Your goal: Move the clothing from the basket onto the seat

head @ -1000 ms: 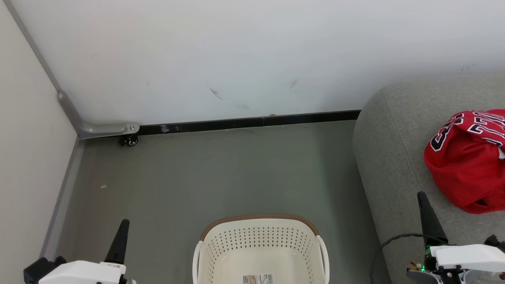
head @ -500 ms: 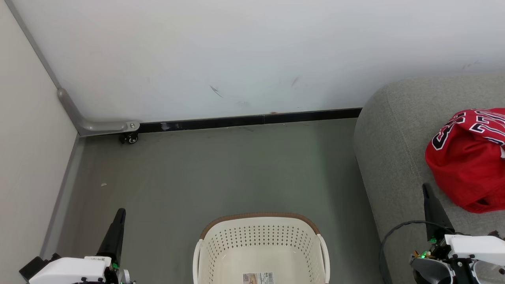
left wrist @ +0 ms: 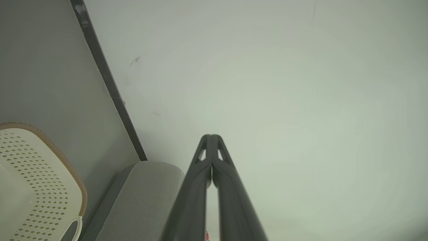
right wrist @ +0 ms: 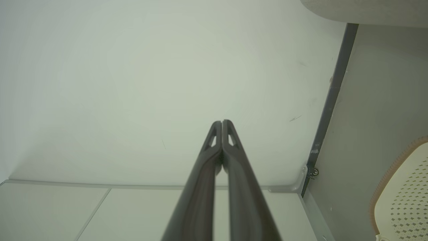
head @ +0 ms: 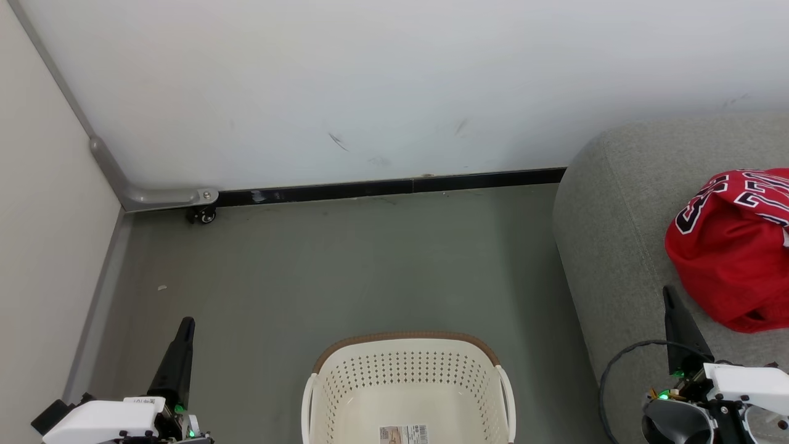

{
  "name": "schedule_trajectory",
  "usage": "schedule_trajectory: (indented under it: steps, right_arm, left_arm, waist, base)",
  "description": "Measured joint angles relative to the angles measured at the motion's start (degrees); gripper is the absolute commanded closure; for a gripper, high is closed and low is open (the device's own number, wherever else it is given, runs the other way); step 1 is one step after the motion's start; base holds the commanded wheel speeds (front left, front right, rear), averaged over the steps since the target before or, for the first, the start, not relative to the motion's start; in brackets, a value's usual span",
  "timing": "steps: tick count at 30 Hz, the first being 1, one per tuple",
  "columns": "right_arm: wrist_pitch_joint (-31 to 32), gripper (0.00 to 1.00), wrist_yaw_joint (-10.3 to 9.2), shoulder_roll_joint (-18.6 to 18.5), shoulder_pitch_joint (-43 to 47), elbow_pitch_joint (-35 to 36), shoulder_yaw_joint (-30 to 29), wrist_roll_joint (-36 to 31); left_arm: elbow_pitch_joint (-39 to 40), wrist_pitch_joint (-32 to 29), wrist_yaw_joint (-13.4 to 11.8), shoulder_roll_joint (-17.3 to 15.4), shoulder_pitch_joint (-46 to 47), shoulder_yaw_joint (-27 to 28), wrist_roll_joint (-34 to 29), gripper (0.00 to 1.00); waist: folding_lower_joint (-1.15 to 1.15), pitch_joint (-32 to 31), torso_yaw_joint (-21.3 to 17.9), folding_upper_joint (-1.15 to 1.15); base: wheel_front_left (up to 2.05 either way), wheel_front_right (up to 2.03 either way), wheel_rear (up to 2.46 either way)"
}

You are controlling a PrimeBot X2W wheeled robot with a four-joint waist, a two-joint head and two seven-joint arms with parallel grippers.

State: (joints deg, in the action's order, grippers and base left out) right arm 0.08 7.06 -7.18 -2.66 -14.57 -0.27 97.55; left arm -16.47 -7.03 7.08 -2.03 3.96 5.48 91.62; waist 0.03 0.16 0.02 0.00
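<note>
Clothing [head: 730, 265] lay on seat [head: 610, 234] just far-right of right gripper [head: 670, 302]; left gripper [head: 183, 330] well left; both closed tight, empty.

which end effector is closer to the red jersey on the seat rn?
Right. The right end effector shows against the seat, just beside the red jersey; the left end effector is on the far side of the basket, well away.

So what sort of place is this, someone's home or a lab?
Probably a staged home corner, not a real home: a grey seat with red clothing and a laundry basket look domestic, but the bare floor and the caster under the wall suggest a mock-up.
</note>
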Motion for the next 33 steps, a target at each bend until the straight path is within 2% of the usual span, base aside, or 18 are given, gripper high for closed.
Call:
schedule_trajectory:
  steps: [33]
  right_arm:
    - [0.4,1.0,0.0,0.0,0.0,-0.2,-0.7,0.0]
  left_arm:
    - [0.3,0.1,0.0,0.0,0.0,-0.2,0.0,1.0]
  waist:
    - [-0.01,0.0,0.0,0.0]
  base:
    - [0.0,0.0,0.0]
